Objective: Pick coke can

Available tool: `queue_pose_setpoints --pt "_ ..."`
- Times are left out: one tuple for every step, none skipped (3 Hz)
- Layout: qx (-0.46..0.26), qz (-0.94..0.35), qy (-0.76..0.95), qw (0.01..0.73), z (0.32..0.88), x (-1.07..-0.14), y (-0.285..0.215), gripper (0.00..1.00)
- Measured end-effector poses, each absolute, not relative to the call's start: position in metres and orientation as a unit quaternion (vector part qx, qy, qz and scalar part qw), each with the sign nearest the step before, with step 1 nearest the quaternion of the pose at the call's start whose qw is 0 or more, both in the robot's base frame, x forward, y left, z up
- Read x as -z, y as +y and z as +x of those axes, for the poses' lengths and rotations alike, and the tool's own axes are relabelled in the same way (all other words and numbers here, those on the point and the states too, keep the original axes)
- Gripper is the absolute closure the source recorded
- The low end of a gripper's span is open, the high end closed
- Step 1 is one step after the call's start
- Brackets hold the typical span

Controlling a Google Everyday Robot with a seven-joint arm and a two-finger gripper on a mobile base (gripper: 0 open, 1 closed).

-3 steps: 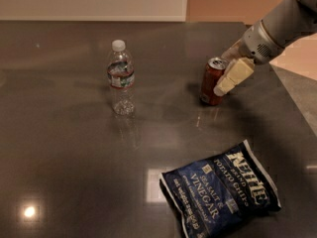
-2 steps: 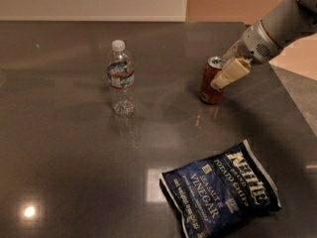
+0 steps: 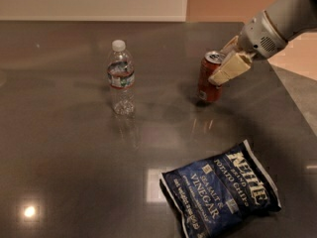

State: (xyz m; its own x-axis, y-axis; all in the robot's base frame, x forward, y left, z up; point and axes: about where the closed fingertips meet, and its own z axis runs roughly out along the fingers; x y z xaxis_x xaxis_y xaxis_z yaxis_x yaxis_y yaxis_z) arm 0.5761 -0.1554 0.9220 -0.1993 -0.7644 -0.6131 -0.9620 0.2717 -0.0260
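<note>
Coke can point(image 3: 205, 79): one, in gripper point(image 3: 219, 66); one bottle point(image 3: 121, 78); one chip bag point(image 3: 220, 195).

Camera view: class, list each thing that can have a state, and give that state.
coke can: tilted slightly, held near its top between the jaws.
gripper: over the right of the table, jaws closed on the can.
water bottle: upright, cap on.
chip bag: lying flat, label up, looks unopened.
</note>
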Motion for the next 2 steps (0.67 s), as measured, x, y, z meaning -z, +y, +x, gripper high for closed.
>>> queue_pose_setpoints --pt "-0.190 -0.601 0.729 0.266 0.556 -0.953 -0.138 1.00" --pt "-0.188 -0.624 0.713 0.258 0.543 -0.978 -0.125 1.00"
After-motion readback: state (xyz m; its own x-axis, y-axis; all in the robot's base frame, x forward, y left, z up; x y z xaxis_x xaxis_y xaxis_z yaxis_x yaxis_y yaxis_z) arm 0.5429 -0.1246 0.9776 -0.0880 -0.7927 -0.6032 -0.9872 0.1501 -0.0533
